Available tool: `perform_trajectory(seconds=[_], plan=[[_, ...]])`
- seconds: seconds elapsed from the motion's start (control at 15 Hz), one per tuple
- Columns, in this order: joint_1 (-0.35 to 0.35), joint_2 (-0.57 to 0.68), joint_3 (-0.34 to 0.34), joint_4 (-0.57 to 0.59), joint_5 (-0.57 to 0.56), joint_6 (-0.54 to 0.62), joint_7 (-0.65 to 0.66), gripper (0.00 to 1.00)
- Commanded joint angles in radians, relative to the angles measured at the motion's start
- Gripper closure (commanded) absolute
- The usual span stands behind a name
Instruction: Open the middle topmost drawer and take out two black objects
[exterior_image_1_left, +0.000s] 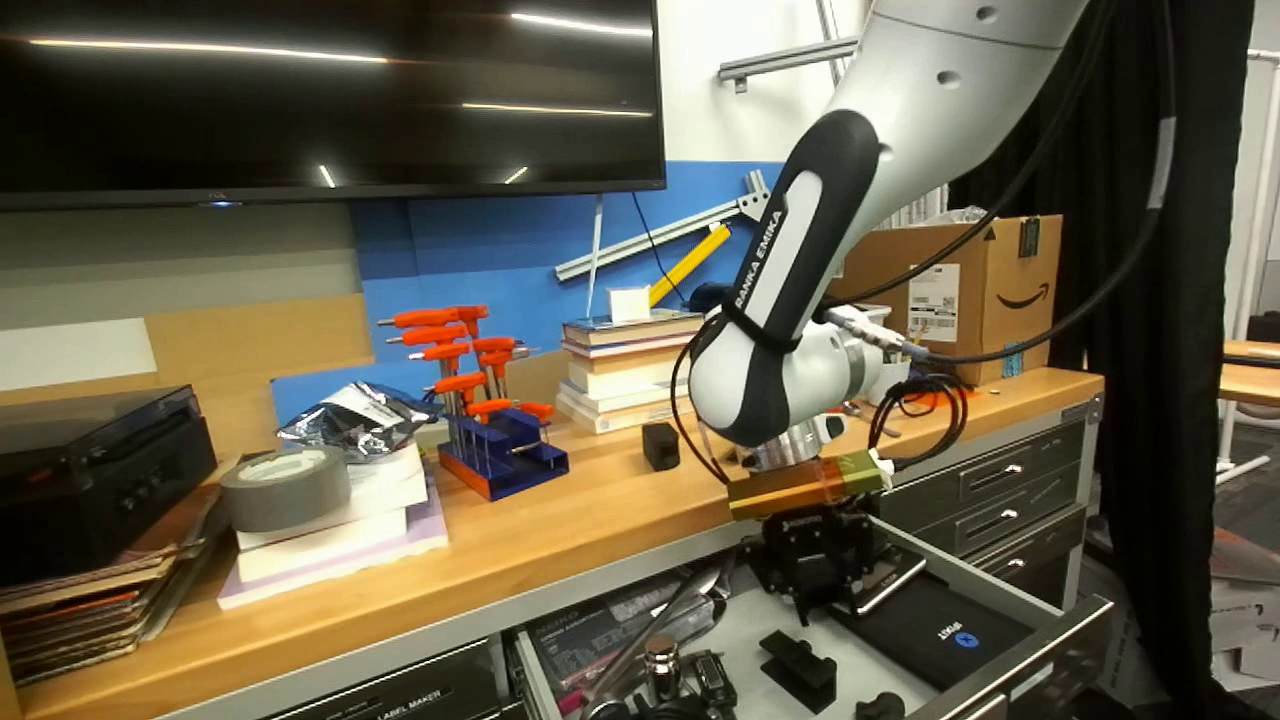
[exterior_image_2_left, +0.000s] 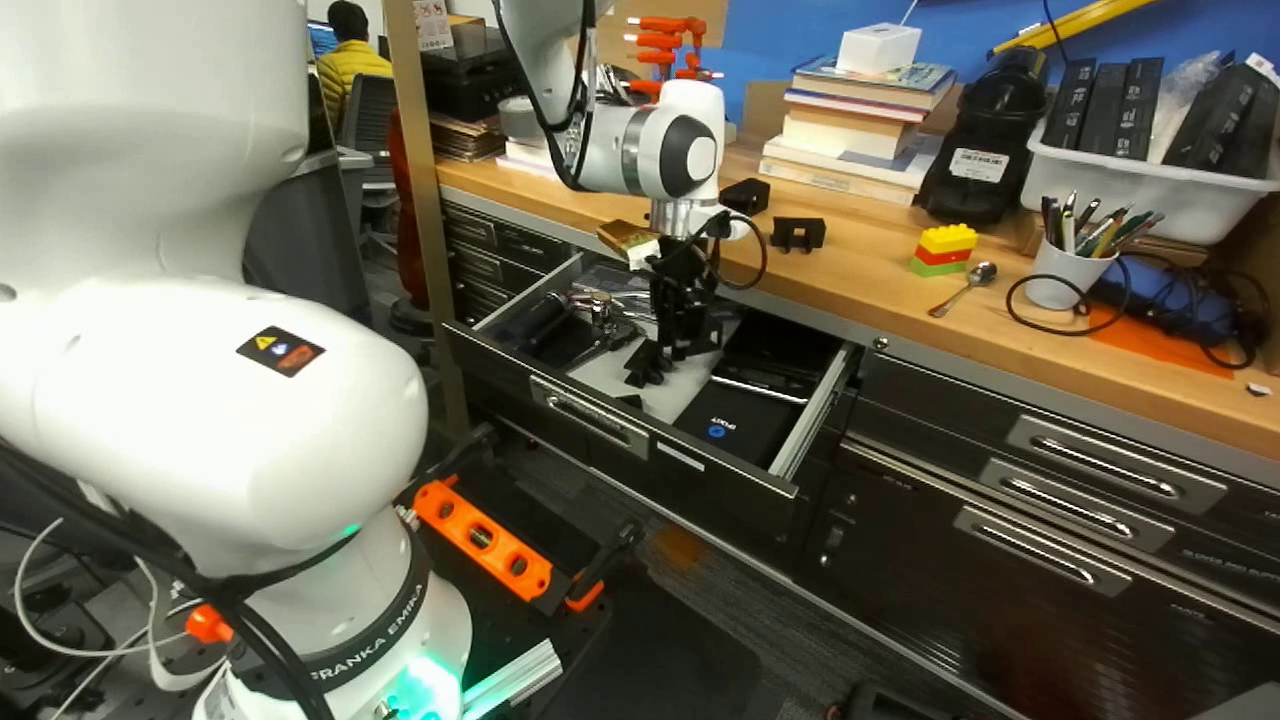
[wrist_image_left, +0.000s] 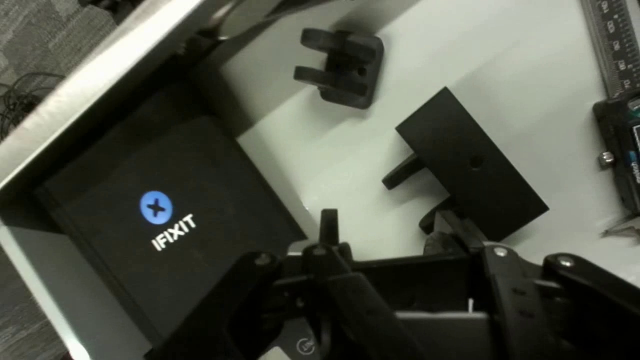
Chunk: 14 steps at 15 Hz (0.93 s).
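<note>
Your black two-fingered gripper (wrist_image_left: 386, 222) hangs over the pulled-out black-fronted metal drawer (exterior_image_2_left: 500, 382), fingers closed on a black part. Inside, a two-legged, flat-topped matte-black part (wrist_image_left: 465, 175) lies beside one fingertip; you can't tell whether they touch. A matte-black two-pronged bracket (wrist_image_left: 367, 82) lies nearer the drawer's front, and two chunky matte-black blocks (exterior_image_2_left: 745, 197) sit on the wooden desktop (exterior_image_2_left: 865, 240).

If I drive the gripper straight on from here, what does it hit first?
Probably the larger black part: in the wrist view, one fingertip of the gripper overlaps its edge, with another black part held in the gap. The depth between them is unclear.
</note>
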Motion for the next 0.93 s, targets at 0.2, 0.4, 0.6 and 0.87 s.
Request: perform_trajectory(seconds=[0.2,0.4,0.6,0.87], plan=[[-0.073,-0.192,0.031,-0.066,-0.086,-0.007,0.063,0.74],[-0.095,-0.2,0.039,-0.021,-0.125,0.026,0.109,0.74],[-0.116,-0.176,0.041,0.05,-0.155,0.06,0.152,0.74],[-0.149,-0.131,0.032,0.161,-0.175,0.076,0.19,0.74]])
